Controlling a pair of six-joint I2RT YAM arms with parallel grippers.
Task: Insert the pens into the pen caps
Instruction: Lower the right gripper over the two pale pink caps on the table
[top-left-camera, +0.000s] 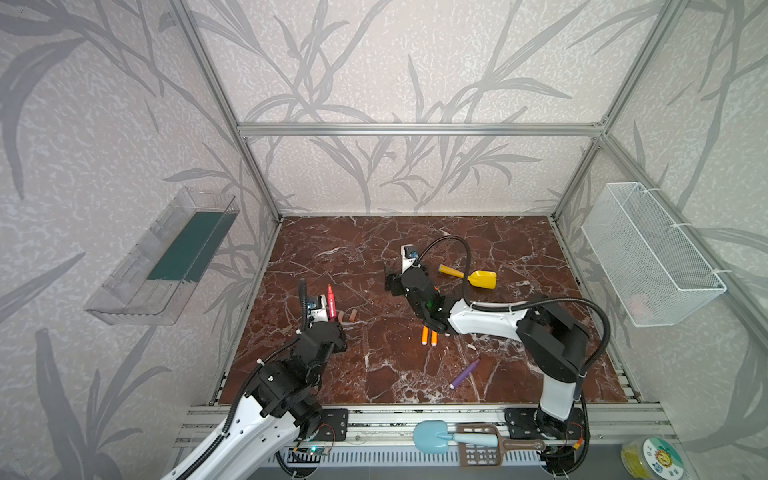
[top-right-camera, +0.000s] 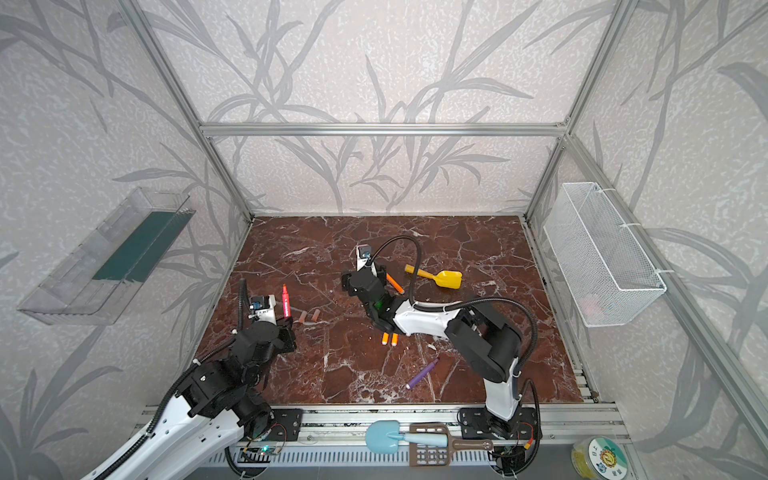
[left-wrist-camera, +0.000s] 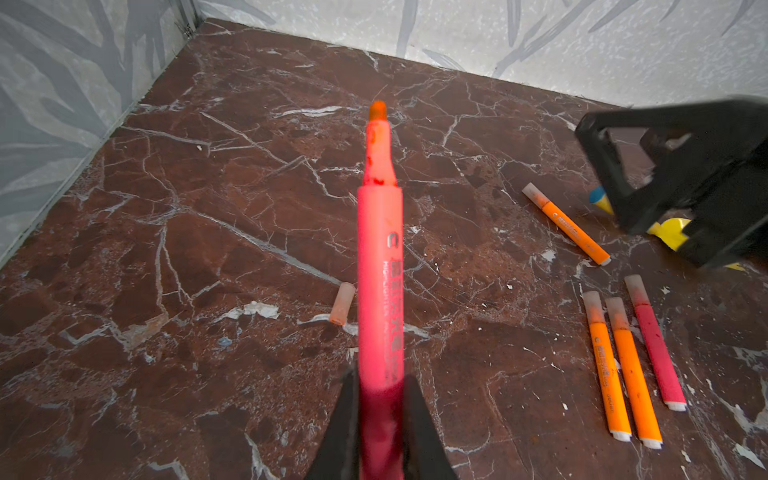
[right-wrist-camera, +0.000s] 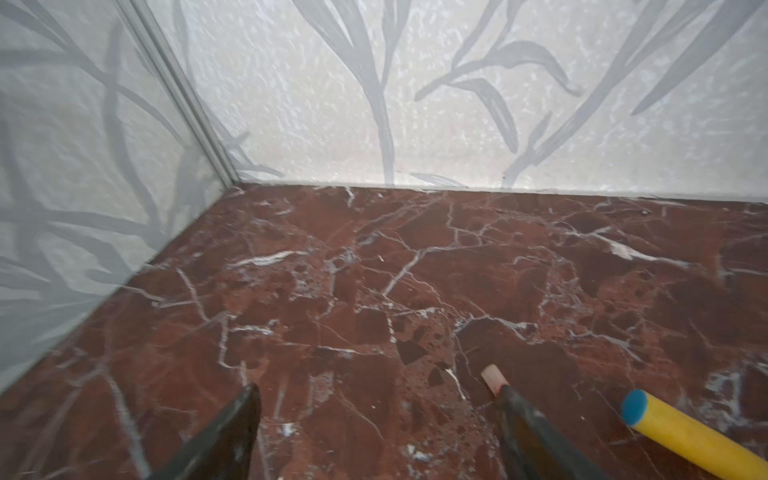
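Left gripper (left-wrist-camera: 380, 399): clenched on the rear end of a red-pink pen (left-wrist-camera: 380, 270), its bare tip raised off the tabletop (top-left-camera: 374, 249), well beyond the handle end of the yellow scoop (top-left-camera: 478, 277). Right gripper (right-wrist-camera: 374, 401): jaws apart, just beside that handle, with the capped end of an orange pen by one finger (right-wrist-camera: 523, 419). Likely faults: an off-centre close flicks or rolls a cap across the slick stone, or nudges the scoop; the pen, held far from its tip, swivels when a cap is pressed on. Two loose caps (top-left-camera: 353, 314) lie near the held pen. Surface: red-brown marble, white-veined. Room: leaf-patterned walls (top-left-camera: 415, 62), aluminium frame (top-left-camera: 415, 129), wire basket (top-left-camera: 652, 257), clear tray (top-left-camera: 162, 266).
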